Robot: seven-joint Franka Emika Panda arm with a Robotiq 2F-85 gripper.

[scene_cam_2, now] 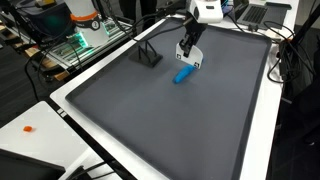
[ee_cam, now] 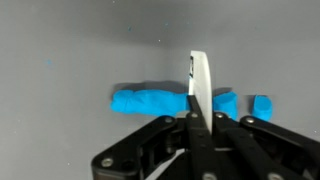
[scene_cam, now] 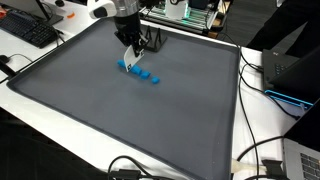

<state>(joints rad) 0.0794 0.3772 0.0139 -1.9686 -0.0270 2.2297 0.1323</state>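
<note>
A roll of blue clay lies on the dark grey mat. In the wrist view two short cut pieces lie to its right. My gripper is shut on a thin white blade. The blade stands on edge across the clay, between the long roll and the nearest cut piece. In both exterior views the gripper hangs just over the row of blue clay, with the blade pointing down partway along it.
A small black stand sits on the mat near the gripper, toward the back edge. A keyboard, cables and electronics lie on the white table around the mat. A small orange object rests off the mat.
</note>
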